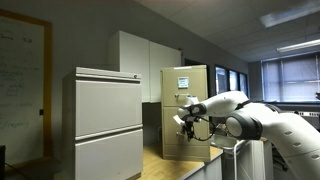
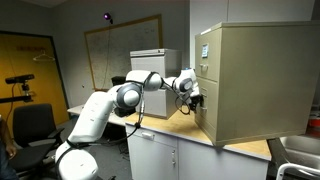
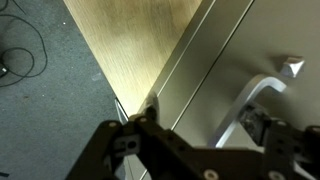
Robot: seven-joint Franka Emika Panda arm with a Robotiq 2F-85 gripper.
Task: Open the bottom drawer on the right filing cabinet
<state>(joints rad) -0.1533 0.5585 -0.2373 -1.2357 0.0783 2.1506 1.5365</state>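
The right filing cabinet (image 1: 196,100) is beige-tan and stands on a wooden counter; it also shows in an exterior view (image 2: 255,80). White paper is on its top drawer. The bottom drawer (image 1: 192,143) shows edge-on in an exterior view (image 2: 207,118) and fills the right part of the wrist view (image 3: 200,60). It looks shut. Its silver handle (image 3: 252,100) lies between my fingers, close to the right fingertip. My gripper (image 3: 205,122) is open at the drawer front and shows in both exterior views (image 1: 185,118) (image 2: 194,97).
A wider pale grey cabinet (image 1: 105,120) stands nearer the camera. White wall cupboards (image 1: 140,60) are behind it. The wooden counter top (image 3: 140,50) runs in front of the beige cabinet, with grey carpet (image 3: 40,110) below its edge. A black office chair (image 2: 30,125) stands behind the arm.
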